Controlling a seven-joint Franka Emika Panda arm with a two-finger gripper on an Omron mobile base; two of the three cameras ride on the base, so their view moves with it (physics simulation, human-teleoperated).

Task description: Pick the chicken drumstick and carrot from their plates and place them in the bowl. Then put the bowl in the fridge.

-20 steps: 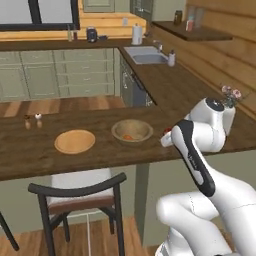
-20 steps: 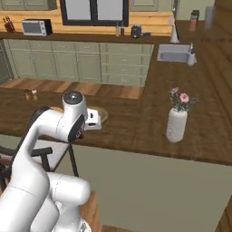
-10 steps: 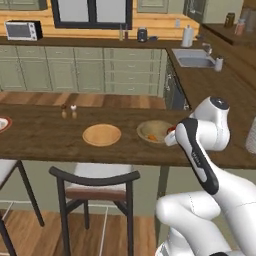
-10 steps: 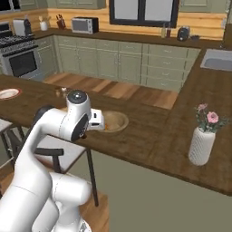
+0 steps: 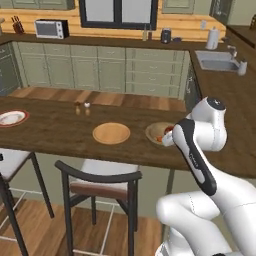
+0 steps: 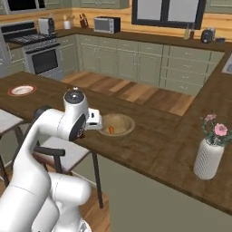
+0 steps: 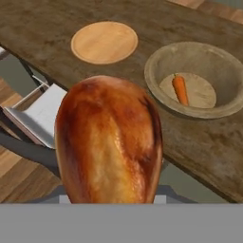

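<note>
We see the chicken drumstick (image 7: 109,147), glossy reddish-brown, bulbous end toward us, raised above the worktop's (image 7: 57,28) near edge. The carrot (image 7: 180,89), stubby and orange, lies in the bowl (image 7: 156,80). The bowl, deep light-brown wood, stands upright near the flat tan plate (image 7: 104,42). The red-rimmed white plate (image 5: 11,118) sits well apart.
</note>
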